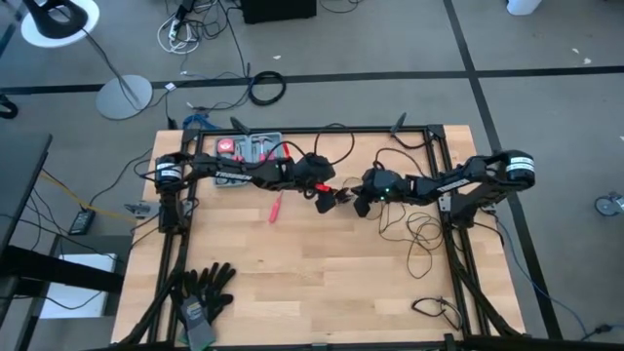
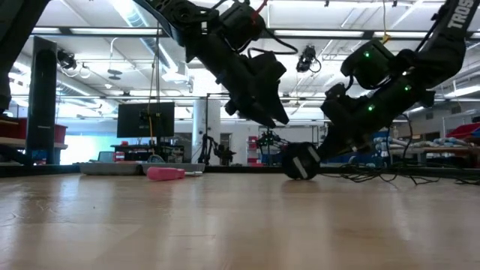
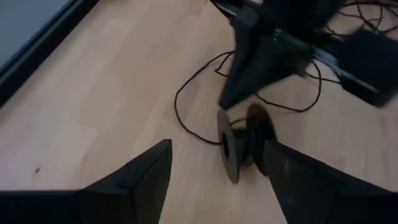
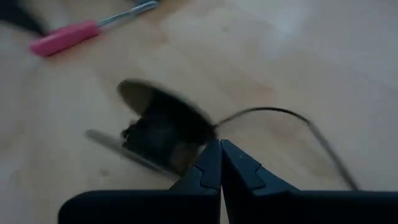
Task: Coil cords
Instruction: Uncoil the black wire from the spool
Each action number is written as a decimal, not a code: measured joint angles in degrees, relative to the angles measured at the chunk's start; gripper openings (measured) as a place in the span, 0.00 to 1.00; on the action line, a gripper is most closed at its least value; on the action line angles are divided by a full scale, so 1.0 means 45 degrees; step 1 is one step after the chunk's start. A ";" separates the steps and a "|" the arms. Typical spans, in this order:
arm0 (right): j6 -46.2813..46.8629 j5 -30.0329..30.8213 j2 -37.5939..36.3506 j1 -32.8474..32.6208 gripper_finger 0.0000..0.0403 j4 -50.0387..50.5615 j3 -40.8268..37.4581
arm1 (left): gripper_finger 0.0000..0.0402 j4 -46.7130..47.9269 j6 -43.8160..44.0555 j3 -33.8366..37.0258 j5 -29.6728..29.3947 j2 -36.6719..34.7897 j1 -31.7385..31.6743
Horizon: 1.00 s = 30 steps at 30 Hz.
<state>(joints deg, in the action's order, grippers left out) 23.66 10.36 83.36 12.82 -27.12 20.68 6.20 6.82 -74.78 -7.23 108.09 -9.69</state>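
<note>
A small round black spool (image 3: 239, 146) stands on its rims on the wooden table near the middle (image 2: 301, 161). A thin black cord (image 3: 180, 106) runs from it in slack loops that lie on the table toward the right (image 1: 419, 234). My left gripper (image 3: 217, 149) hangs open above the table on the spool's left (image 1: 330, 198), touching nothing; in its wrist view the fingers frame the spool. My right gripper (image 4: 221, 144) is shut, pointing slantwise down from the right, its tips at the spool's upper rim (image 1: 357, 203). My right gripper's shut fingertips (image 3: 227, 102) stand at the upper edge of the spool's flange (image 4: 186, 109), coming slantwise down from the table's right. Whether they touch the flange, or hold the cord (image 4: 273, 112) that starts beside them, I cannot tell.
A pink-handled screwdriver (image 1: 276, 207) lies left of the spool. A tray of tools (image 1: 249, 148) sits at the far left, black gloves (image 1: 200, 292) at the near left, and another small cable (image 1: 434, 310) at the near right. Black frame rails border the table.
</note>
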 joint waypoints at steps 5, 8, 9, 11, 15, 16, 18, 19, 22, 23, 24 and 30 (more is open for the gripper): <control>-0.0891 0.0027 0.1536 -0.0775 0.00 -0.2946 -0.0008 | 0.64 0.0275 0.0589 0.0000 -0.0009 0.0000 0.0010; -0.1248 0.0069 0.2642 -0.0911 0.00 -0.4523 0.0003 | 0.64 0.0672 0.0642 0.0000 -0.0007 0.0000 0.0010; -0.1268 0.0074 0.2932 -0.0904 0.00 -0.4799 0.0024 | 0.64 0.0820 0.0818 0.0000 0.0035 0.0000 0.0010; -0.1282 0.0070 0.3417 -0.0877 0.00 -0.4992 0.0185 | 0.64 0.1124 0.0973 0.0000 0.0352 0.0000 0.0010; -0.1300 -0.0423 0.3933 -0.0812 0.00 -0.5002 0.0584 | 0.64 0.1431 0.0859 0.0000 0.0422 0.0032 -0.0027; -0.1325 -0.0584 0.3987 -0.0812 0.00 -0.5003 0.0693 | 0.64 0.1471 0.0856 0.0000 0.0435 0.0042 -0.0069; -0.1490 -0.0697 0.3982 -0.0816 0.00 -0.5010 0.0821 | 0.64 0.1523 0.0841 0.0000 0.0433 0.0109 -0.0160; -0.1571 -0.0714 0.3973 -0.0817 0.00 -0.5045 0.0849 | 0.64 0.1427 0.0758 0.0000 0.0428 0.0180 -0.0205; -0.1622 -0.0711 0.3898 -0.0812 0.00 -0.5241 0.0856 | 0.64 0.1586 0.0535 0.0001 0.0433 0.0429 -0.0411; -0.1622 -0.0711 0.3894 -0.0812 0.00 -0.5244 0.0858 | 0.64 0.1538 0.0547 0.0000 0.0523 0.0510 -0.0479; -0.1622 -0.0711 0.3894 -0.0812 0.00 -0.5222 0.0856 | 0.64 0.1732 0.0591 0.0004 0.0733 0.0556 -0.0550; -0.1639 -0.0702 0.3914 -0.0812 0.00 -0.5181 0.0856 | 0.64 0.1661 0.0668 -0.0005 0.1600 0.0942 -0.0622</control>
<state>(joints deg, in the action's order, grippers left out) 16.29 7.20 100.97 9.17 -50.43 24.53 13.68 9.83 -74.81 -0.03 112.33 -12.49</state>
